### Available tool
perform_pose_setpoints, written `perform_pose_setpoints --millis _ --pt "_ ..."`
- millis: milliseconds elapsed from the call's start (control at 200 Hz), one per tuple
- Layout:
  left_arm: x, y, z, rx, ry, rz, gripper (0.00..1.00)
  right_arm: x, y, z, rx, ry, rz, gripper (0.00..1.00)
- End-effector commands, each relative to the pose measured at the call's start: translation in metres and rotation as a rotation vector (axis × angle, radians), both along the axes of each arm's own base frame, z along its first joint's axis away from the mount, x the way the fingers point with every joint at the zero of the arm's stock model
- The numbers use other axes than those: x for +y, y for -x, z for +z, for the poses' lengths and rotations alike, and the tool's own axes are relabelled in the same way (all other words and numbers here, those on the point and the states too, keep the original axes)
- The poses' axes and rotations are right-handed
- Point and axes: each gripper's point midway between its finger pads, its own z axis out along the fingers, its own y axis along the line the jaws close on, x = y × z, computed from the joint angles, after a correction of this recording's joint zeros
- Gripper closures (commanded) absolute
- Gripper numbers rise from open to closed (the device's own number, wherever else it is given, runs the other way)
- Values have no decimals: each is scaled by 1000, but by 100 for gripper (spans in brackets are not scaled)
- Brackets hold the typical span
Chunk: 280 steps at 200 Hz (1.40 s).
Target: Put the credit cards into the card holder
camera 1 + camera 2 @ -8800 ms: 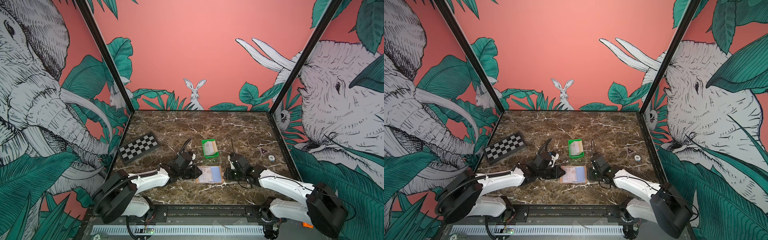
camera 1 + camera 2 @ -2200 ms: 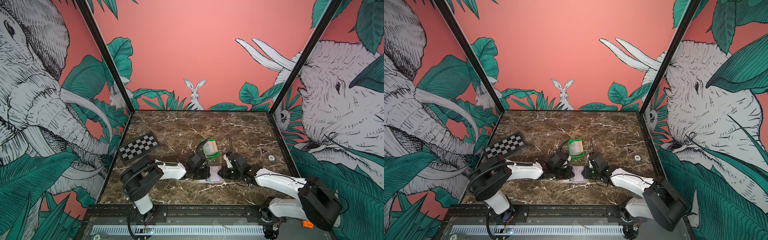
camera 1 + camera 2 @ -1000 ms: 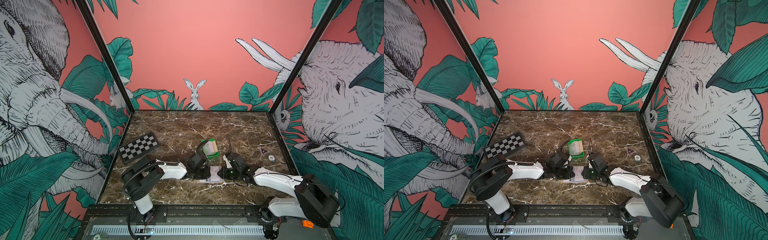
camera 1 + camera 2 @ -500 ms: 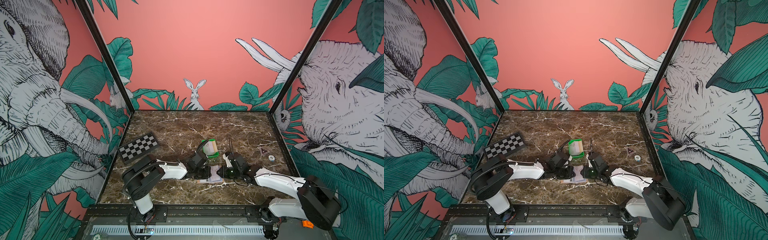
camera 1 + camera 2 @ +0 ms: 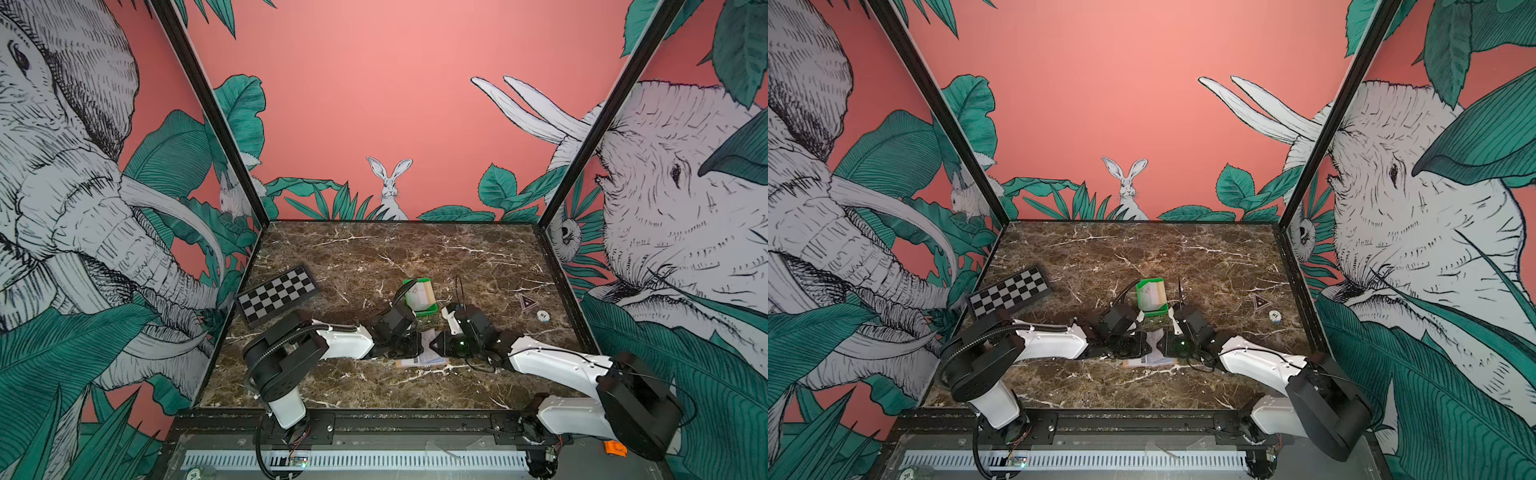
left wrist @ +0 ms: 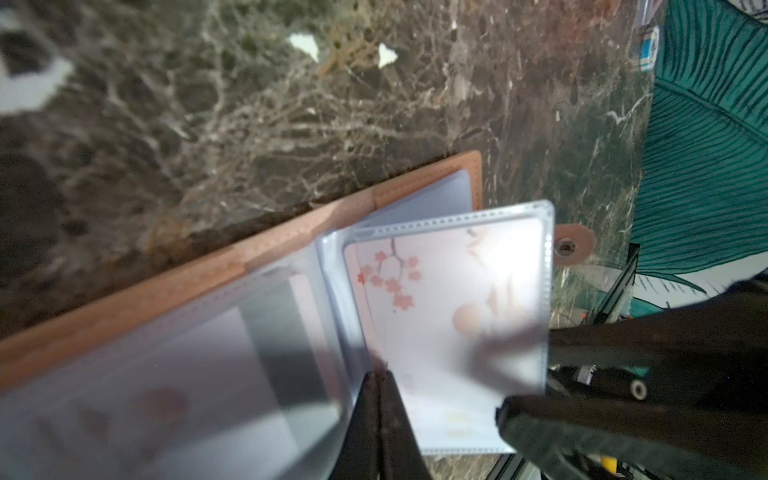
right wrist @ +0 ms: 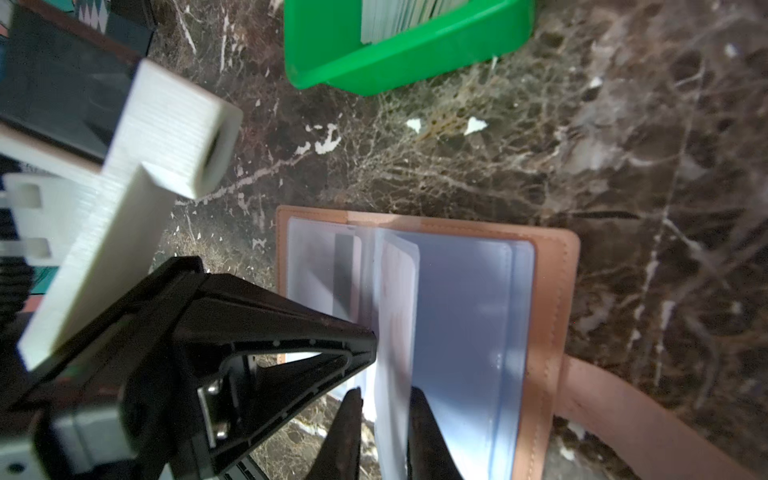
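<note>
Two claws are meeting over the card holder (image 5: 402, 364), which is lying open on the brown marble worktop (image 5: 374, 386), close to the front edge and about in the middle. The left claw (image 6: 376, 386) is squeezed tight shut, and its tip is touching a clear sleeve (image 6: 519, 232) near the fold of the booklet. I cannot tell if it is pinching any plastic. The right claw (image 7: 384, 401) is part open around that same sleeve's outer edge, one finger on each side, so the sleeve is standing up like a page in a book. A flower card (image 6: 440, 299), pale with pink blossoms, is sitting inside this sleeve. Another card (image 6: 270, 332) with a dark stripe is showing through a sleeve on the side of the holder nearer the left claw. The holder's tan strap (image 7: 623, 415) is lying flat on the worktop on the right arm's side.

Just behind the holder, a green tray (image 5: 432, 309) is sitting on the worktop, and more credit cards (image 5: 419, 294) are leaning together inside it. Off to the right, well apart from the tray, a small round chip (image 5: 542, 316) is lying near the side wall, with a dark triangle mark (image 5: 527, 302) just behind it. Over on the left, a black and white checkerboard (image 5: 276, 294) is lying flat beside the other wall. At the very back, a painted rabbit (image 5: 390, 187) is looking out from the pink wall.
</note>
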Motion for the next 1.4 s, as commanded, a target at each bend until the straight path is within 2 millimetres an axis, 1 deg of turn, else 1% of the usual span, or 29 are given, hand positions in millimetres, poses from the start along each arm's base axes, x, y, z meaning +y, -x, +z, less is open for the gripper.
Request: perform_pose_setpoints --millis 0,190,350,555,665,765,895,1110,1265,1395 --pt "6 -4 20 -50 31 14 91 10 -6 13 -40 -9 17 78" --pt "21 -11 37 -85 45 39 89 18 -7 18 -48 -3 30 76" --pt "37 -18 47 -111 69 67 87 30 -7 21 -53 -4 55 74" --pt "59 -22 53 -138 84 110 86 46 -6 22 -57 2 83 73" --pt "64 -22 55 -150 88 114 85 54 -5 22 -59 3 94 73" --pt "65 -20 54 -146 94 113 84 57 -5 22 -61 9 99 72" --pt "62 -19 53 -138 121 111 84 55 -6 23 -71 17 89 73" --pt "59 -20 52 -132 120 102 84 41 -6 21 -90 58 63 73" --pt "53 -30 60 -168 90 79 84 30 -9 20 -105 96 23 71" --pt "50 -43 66 -208 35 67 83 25 -16 27 -126 123 13 68"
